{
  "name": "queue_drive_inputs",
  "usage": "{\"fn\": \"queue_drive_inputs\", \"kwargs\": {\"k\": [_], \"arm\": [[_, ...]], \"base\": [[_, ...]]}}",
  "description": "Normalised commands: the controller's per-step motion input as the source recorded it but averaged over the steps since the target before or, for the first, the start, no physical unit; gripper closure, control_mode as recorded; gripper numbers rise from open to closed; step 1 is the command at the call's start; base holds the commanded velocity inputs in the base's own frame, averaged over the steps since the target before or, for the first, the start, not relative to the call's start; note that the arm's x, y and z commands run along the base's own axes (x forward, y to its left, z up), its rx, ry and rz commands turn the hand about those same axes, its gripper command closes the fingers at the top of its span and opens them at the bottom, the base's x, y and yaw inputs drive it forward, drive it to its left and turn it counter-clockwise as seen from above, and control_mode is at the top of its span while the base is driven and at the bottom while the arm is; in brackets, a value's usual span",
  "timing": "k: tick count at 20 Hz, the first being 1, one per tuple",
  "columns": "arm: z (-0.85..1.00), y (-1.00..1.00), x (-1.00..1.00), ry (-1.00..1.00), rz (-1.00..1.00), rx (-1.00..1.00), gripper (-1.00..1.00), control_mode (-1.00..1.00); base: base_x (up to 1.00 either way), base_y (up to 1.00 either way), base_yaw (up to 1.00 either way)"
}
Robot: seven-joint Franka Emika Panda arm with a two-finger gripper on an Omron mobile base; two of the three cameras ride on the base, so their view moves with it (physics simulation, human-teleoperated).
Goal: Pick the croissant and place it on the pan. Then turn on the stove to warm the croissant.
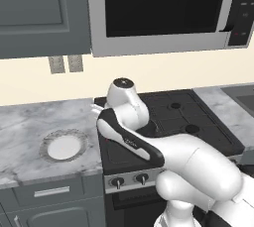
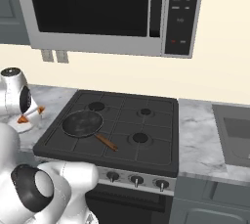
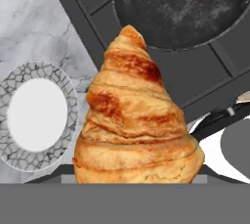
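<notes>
Marble counter (image 1: 30,122) carries the white plate (image 1: 63,146) near its front edge, beside the stove (image 2: 146,135). Held above the stove's left edge, the gripper (image 3: 138,171) is clamped on the croissant (image 3: 134,120); the pan (image 2: 82,123) on the front-left burner lies bare.

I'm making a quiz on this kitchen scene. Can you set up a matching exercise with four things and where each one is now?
Things:
1. croissant
2. pan
3. plate
4. microwave

Places or states:
A. bare, on the marble counter left of the stove
B. mounted on the wall above the stove
C. held up in the tool, above the stove's edge
D. empty, on a front left burner

Pairs: 1-C, 2-D, 3-A, 4-B
</notes>
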Motion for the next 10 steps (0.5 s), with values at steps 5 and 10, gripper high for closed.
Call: {"fn": "queue_drive_inputs", "kwargs": {"k": [5,10], "arm": [[0.42,-0.40,0.00,0.01,0.00,0.04,1.00,-1.00],[0.18,-0.39,0.00,0.03,0.00,0.01,1.00,-1.00]], "base": [[0.00,0.00,0.00],[0.00,0.00,0.00]]}}
